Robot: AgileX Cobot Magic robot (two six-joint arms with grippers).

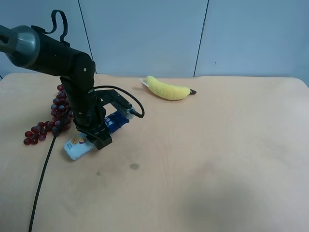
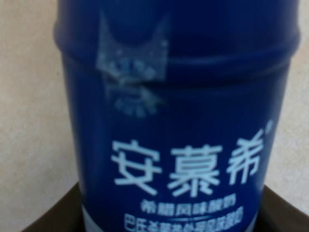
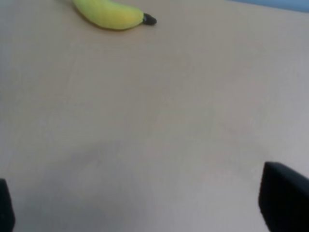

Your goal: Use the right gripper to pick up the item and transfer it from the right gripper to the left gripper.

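The pale tan table (image 1: 217, 159) fills most of the exterior high view, with blue-grey wall panels (image 1: 145, 34) behind it. The one arm in that view, black with a grey rounded joint (image 1: 21, 46), reaches down from the view's upper left; the left wrist view looks straight onto the bottle, so this is the left arm. Its left gripper (image 1: 99, 135) is down at the table, set over the bottle (image 1: 79, 146), which lies on its side near the table's left part, dark blue end under the gripper and white label end poking out toward the near edge. In the left wrist view the bottle (image 2: 174, 121) fills the picture — dark blue cap and band with white characters — and dark shapes sit at either side of it low down, but whether the fingers are pressed onto it or only straddle it I cannot tell. The red grape bunch (image 1: 50, 118) lies just beside the gripper, on its far-left side. The yellow banana (image 1: 168, 88) lies well apart, toward the far edge. The right gripper (image 3: 140, 212) shows only in its own wrist view: two black fingertips (image 3: 282, 200) spread wide at the picture's corners, nothing between them but bare table — the banana (image 3: 108, 12) lies well beyond them.
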